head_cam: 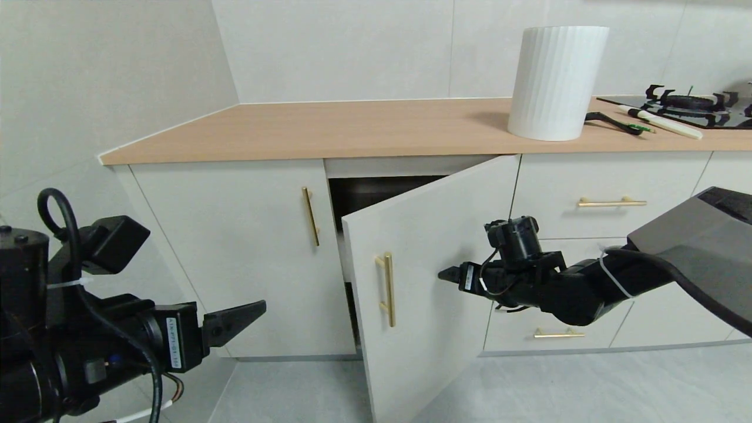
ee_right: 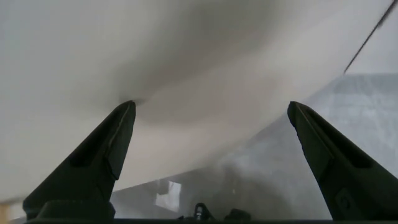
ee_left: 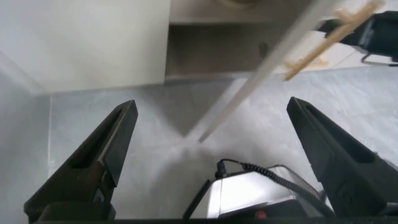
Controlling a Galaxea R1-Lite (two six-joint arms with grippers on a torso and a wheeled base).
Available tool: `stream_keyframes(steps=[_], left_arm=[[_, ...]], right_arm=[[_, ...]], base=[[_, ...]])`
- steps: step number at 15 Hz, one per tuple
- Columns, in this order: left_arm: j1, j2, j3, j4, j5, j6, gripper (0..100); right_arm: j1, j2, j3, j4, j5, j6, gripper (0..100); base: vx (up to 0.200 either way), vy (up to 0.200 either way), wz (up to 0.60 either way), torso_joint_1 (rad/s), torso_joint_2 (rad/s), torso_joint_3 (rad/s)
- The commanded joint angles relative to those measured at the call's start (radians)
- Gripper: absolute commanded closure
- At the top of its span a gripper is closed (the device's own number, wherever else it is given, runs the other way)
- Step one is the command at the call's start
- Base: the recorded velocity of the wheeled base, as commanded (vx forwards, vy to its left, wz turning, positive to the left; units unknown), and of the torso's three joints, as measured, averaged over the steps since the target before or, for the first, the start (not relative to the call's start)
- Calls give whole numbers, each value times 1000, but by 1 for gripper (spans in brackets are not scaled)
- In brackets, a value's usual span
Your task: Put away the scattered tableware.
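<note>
Head view: wood-grain counter [head_cam: 352, 126] over flat white cabinets. The tableware sits at the counter's right end, against the front edge of the black stove [head_cam: 687, 103]: a black-handled utensil [head_cam: 614, 122], a long white stick-shaped piece [head_cam: 664, 123] and a thin green piece [head_cam: 644, 127], too small to identify. A white ribbed cylinder [head_cam: 557, 82] stands just beside them, near the counter's front edge.

The cabinet door [head_cam: 423, 282] is swung partly open; smooth white panel, vertical brass bar handle [head_cam: 388, 289].

The right gripper [head_cam: 446, 274] is below counter level, just beside the door face, on the far side of the handle from the door's free edge. Fingers spread wide, holding nothing; can't tell if it touches the door. The left gripper [ee_left: 211, 102] is low over the grey floor near the left cabinet, fingers also spread, empty. The tableware is well apart from both, up and to the right.
</note>
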Motion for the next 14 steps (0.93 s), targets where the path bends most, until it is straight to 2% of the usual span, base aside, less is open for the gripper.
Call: stream_keyframes(steps=[1,3,5,8,11,14], left_arm=[[6,8,-2,-1,0,-1,0],[7,7,-1,-2,5,-3,0],[9,5,-1,-4,8,-3,0],[9,8,-1,-4,8,-4,0],[9,10,-1,-5,6,-4,0],[9,10,-1,-4,5,-6,0]], right_arm=[[12,6,-6,-17,0,25,0],[26,49,-52,-82,-6,104,0],[26,67,-80,-97,-7,146,0],[26,127,-198,-96,-24,296,0],[15,218,-311,-93,-127,304,0],[-5,265,-385,-73,-139,348,0]], base=[[0,0,0,0,0,0],[0,0,0,0,0,0],[0,0,0,0,0,0],[0,0,0,0,0,0],[0,0,0,0,0,0],[0,0,0,0,0,0]])
